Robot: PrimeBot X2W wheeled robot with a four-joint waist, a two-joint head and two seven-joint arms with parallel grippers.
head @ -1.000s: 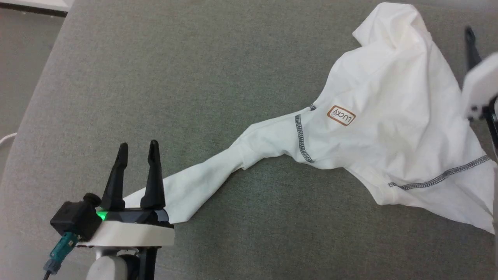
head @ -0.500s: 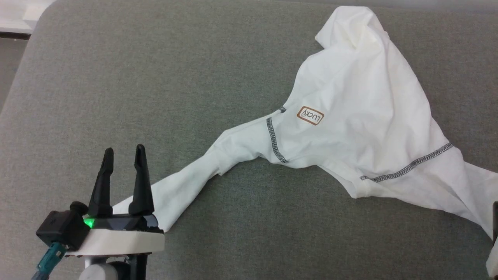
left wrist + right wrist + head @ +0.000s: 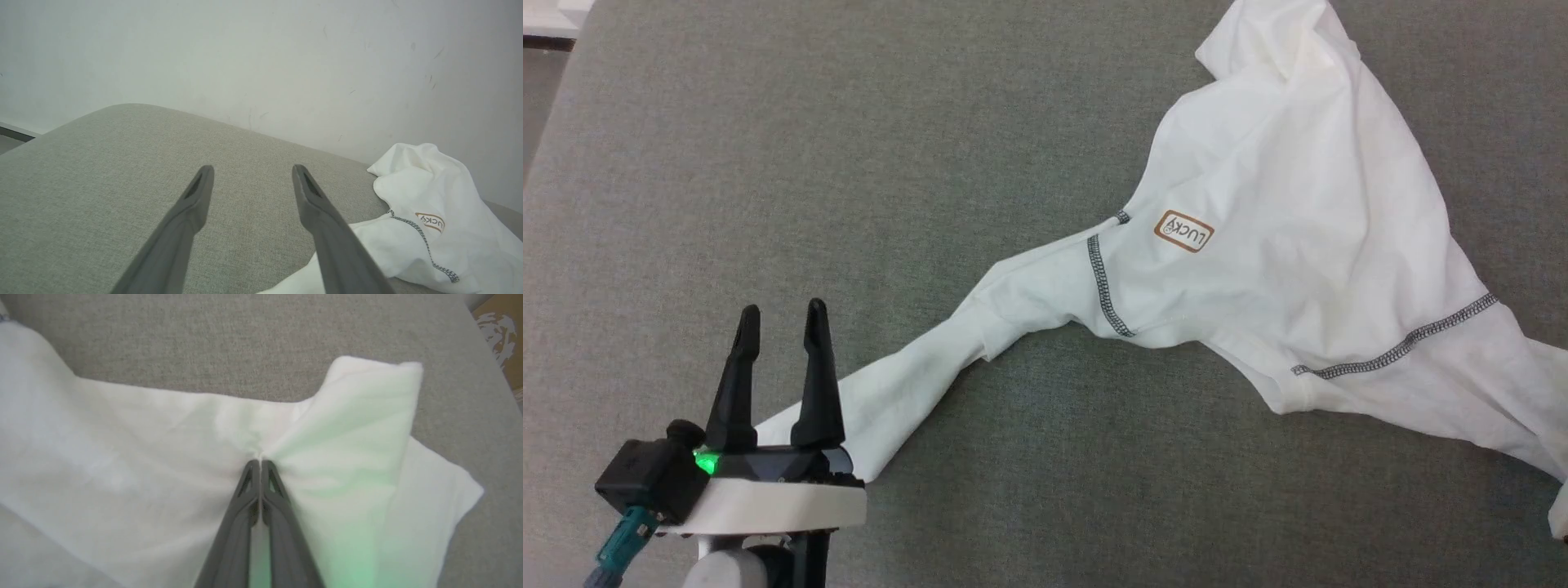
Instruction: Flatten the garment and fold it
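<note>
The garment (image 3: 1298,245) is a white long-sleeved shirt with dark zigzag seams and an orange-brown chest logo (image 3: 1184,231), lying crumpled on a grey cushion. One sleeve stretches down-left to my left gripper (image 3: 783,309), whose fingers stand open above the sleeve's end, holding nothing. The left wrist view has that open gripper (image 3: 252,168) over bare cushion, with the garment (image 3: 429,245) to its right. In the right wrist view my right gripper (image 3: 259,460) is shut, and the white fabric (image 3: 143,457) puckers at its tips, pinched between them.
The grey fabric cushion (image 3: 849,163) spreads wide to the left of and behind the shirt. Its rounded left edge drops to the floor (image 3: 535,98). A pale wall (image 3: 261,61) rises behind the cushion. A brown surface (image 3: 498,318) lies past its right edge.
My right gripper has closed on the fabric at the shirt's right side. The head camera has shifted, and the right arm has slid out past the right edge. The left gripper stays open.
</note>
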